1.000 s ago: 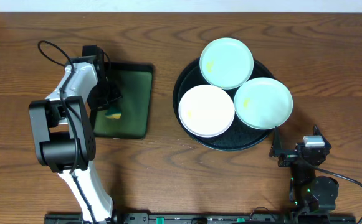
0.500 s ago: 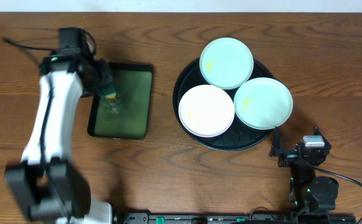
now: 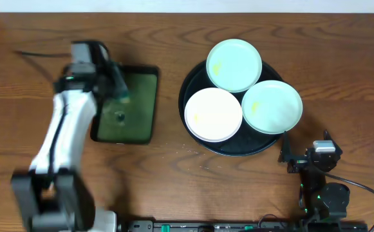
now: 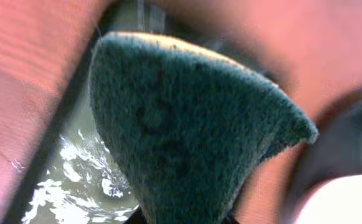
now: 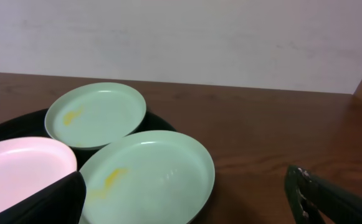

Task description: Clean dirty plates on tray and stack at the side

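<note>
- We judge the step in hand to be fetching the wetted sponge [image 4: 187, 137]. The left gripper [image 3: 118, 87] is clenched on it and holds it above the green tray [image 3: 138, 109], with its dark scouring face filling the left wrist view.
- No cleaning shows yet. The three plates lie touching one another on the round black tray [image 3: 232, 149], well apart from the sponge. The white plate [image 3: 213, 114] is at the near left, one mint plate [image 3: 233, 64] at the far side and the other mint plate [image 3: 271, 106] at the right.
- Both mint plates carry yellow smears [image 5: 109, 177].
- The right gripper [image 3: 288, 153] rests near the black tray's near edge, with its jaws spread wide and nothing in them.
- Next, we think, the sponge must travel right across the table to a plate and press flat on a smear. The plate may slide, so the right gripper may need to steady it.
- Compared with a second ago, the left arm has unfolded. The sponge has risen from the green tray's near end toward its far end, leaving a wet patch [image 3: 118, 117] behind.
- The plates and the right gripper have not moved.
</note>
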### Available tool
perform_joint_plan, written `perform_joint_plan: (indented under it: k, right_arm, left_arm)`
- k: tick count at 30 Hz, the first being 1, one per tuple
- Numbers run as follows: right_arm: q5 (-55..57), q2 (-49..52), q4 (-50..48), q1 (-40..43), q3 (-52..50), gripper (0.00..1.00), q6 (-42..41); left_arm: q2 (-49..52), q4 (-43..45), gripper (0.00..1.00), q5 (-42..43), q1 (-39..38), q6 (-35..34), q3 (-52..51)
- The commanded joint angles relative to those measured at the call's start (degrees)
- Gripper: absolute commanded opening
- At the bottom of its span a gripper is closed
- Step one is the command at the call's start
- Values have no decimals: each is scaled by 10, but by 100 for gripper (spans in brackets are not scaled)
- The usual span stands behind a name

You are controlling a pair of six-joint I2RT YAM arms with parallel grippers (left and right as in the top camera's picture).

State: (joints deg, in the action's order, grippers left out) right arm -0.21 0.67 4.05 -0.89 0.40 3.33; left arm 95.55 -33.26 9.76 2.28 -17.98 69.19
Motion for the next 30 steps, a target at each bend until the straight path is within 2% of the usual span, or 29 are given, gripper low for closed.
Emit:
perform_joint_plan:
  k: [1, 5, 10, 13, 16, 18, 23, 30]
  right_arm:
    - [-1, -4, 3, 4, -1, 99, -7]
    - [0, -4, 3, 4, -1, 99, -7]
    - [-1, -4, 3, 4, -1, 99, -7]
    - [-1, -4, 3, 4, -1, 99, -7]
    - [-1, -4, 3, 4, -1, 99, -7]
    - [-1, -4, 3, 4, -1, 99, -7]
    - [-1, -4, 3, 4, -1, 99, -7]
    - [3, -4, 1, 4, -1, 99, -1]
  left_arm:
    - [41, -3, 7, -3, 2, 3, -8]
    - [1, -12, 7, -3, 2, 3, 25]
    - [-99, -17, 7, -5, 1, -1, 33]
    - [-116, -19, 7, -71, -10, -6, 11]
    - [-88, 14, 7, -137, -24, -25, -49]
    - [-56, 41, 7, -137, -28, -25, -83]
    - [-22, 12, 7, -137, -28, -22, -80]
    - [-131, -75, 8, -93, -28, -23, -14]
